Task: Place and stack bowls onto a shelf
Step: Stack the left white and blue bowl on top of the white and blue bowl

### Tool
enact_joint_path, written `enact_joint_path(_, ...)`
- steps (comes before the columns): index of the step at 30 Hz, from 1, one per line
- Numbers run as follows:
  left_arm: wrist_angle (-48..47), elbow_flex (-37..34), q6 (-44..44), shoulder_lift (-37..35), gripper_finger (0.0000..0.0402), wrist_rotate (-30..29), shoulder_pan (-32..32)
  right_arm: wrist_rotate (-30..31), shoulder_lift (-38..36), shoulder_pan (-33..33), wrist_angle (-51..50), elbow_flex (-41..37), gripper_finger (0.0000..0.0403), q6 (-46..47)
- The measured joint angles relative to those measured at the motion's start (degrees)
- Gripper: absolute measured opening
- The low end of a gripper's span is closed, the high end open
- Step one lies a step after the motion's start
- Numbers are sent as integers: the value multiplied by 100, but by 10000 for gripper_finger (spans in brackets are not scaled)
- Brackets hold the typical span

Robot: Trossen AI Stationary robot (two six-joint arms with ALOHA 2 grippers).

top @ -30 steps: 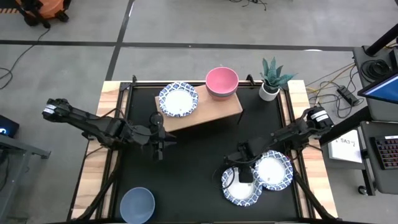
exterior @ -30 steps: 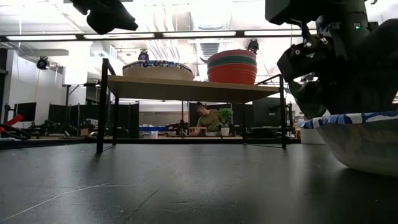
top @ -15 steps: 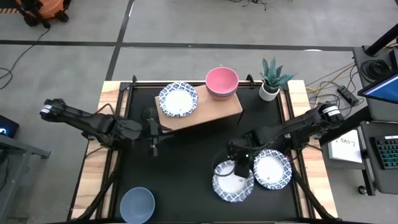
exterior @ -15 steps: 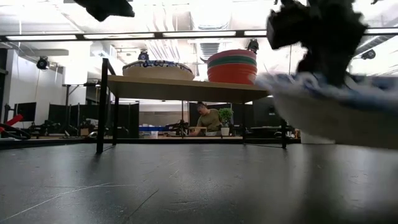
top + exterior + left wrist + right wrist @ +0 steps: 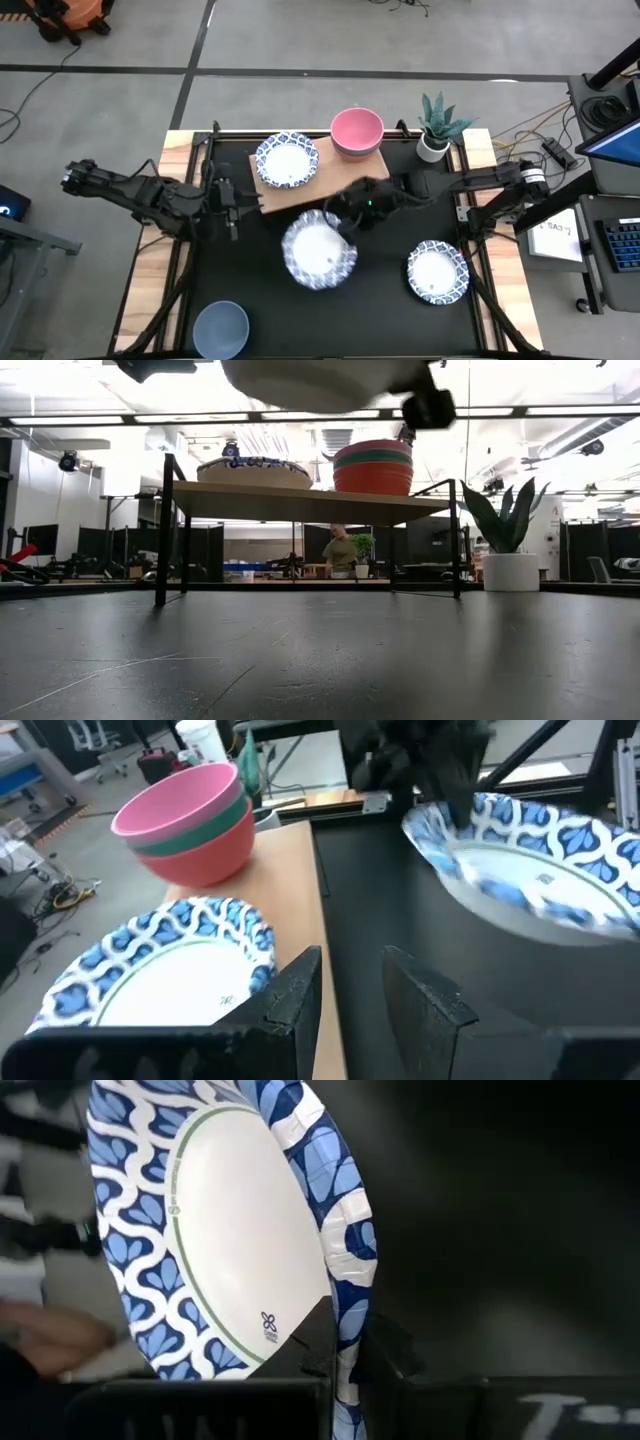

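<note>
A white bowl with a blue patterned rim [image 5: 319,250] hangs above the black table [image 5: 300,320], its rim clamped between the right gripper's [image 5: 347,222] fingers. Beyond it, the light wooden shelf [image 5: 330,182] carries a matching bowl [image 5: 287,160] and a pink-topped stack [image 5: 357,132]. The left gripper [image 5: 226,197], fingers apart, hovers beside the shelf.
</note>
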Motion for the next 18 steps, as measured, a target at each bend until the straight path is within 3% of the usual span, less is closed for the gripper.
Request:
enact_joint_path(7,-674,-42,-498,-485,91,-381,0,385,430,-608,24,1208,13,51)
enact_joint_path(18,-579,-448,-528,-1374,91,-461,0,397,1628,-2009,-1268,3400,13,-177)
